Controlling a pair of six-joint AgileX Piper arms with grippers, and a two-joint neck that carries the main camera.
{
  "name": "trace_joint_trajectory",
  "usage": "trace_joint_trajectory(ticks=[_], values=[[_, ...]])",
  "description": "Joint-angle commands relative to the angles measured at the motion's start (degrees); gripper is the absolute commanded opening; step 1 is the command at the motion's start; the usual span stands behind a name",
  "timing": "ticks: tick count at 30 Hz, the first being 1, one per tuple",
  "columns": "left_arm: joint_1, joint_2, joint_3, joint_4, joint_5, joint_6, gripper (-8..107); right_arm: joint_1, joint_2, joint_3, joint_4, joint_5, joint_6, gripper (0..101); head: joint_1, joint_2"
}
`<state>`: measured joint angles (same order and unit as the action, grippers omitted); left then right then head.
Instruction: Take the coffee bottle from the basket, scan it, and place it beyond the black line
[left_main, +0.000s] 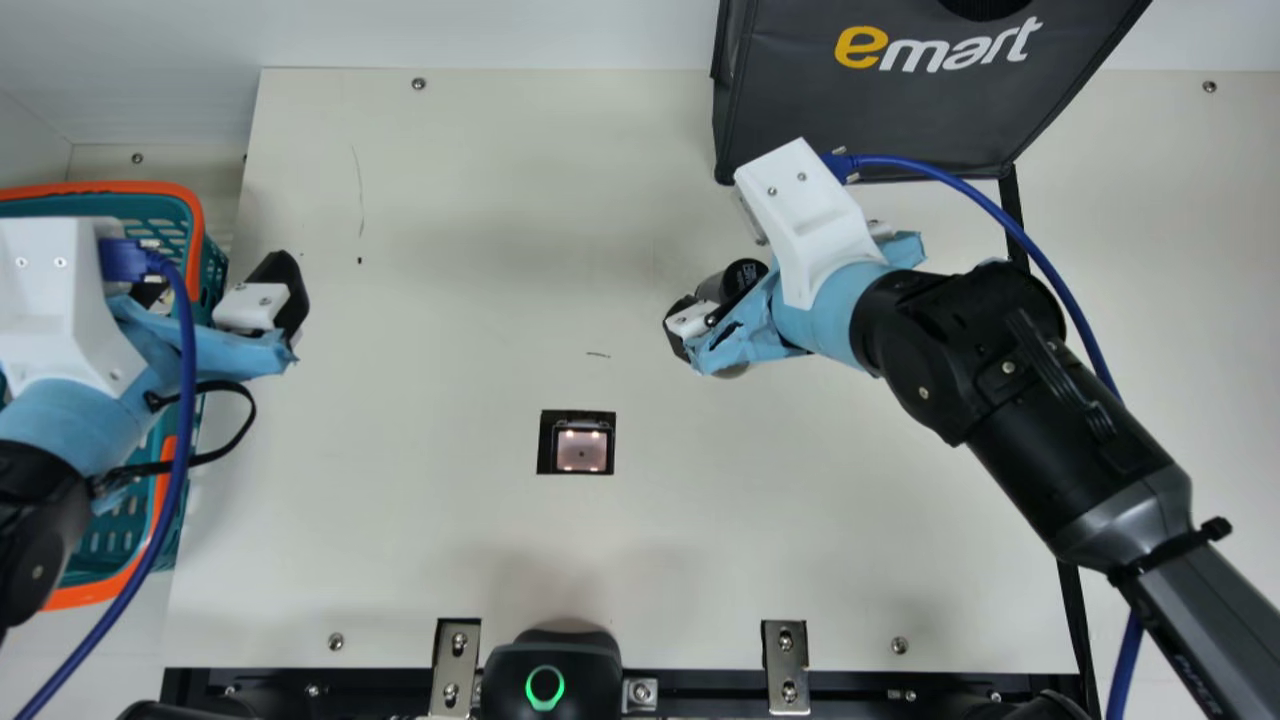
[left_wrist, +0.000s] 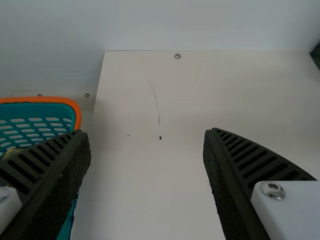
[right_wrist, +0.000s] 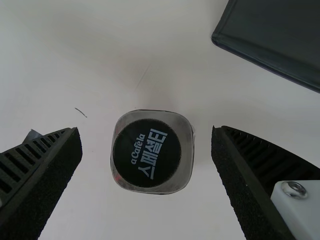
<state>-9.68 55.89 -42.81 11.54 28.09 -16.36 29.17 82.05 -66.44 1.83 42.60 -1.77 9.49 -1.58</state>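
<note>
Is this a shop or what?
It looks like a make-believe shop checkout, maybe for a robot to practise at: there's a lit scanner window in the table, a shopping basket and a dark carrier bag.

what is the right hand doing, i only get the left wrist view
Observer: The right hand is open, its black ribbed fingers apart on either side of the coffee bottle, squarish and grey with a round black top.
Operator: ok and is it at its end spot
Observer: No, in the main view it is on the same side of the long thin black line as the small square scanner with its pink-lit window.
</note>
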Motion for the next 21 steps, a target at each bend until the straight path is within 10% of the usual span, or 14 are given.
trace_joint_trajectory(ticks=[1,6,21], values=[[0.0,0.0,0.0,0.0,0.0,0.0,90,0.04,0.25,-0.03,-0.13,0.02,0.11,91,-1.57,0.0],[0.0,0.0,0.0,0.0,0.0,0.0,90,0.2,0.85,-0.07,-0.21,-0.16,0.25,91,-1.57,0.0],[0.0,0.0,0.0,0.0,0.0,0.0,90,0.55,1.25,-0.7,-0.02,1.46,-0.35,0,-1.57,0.0]])
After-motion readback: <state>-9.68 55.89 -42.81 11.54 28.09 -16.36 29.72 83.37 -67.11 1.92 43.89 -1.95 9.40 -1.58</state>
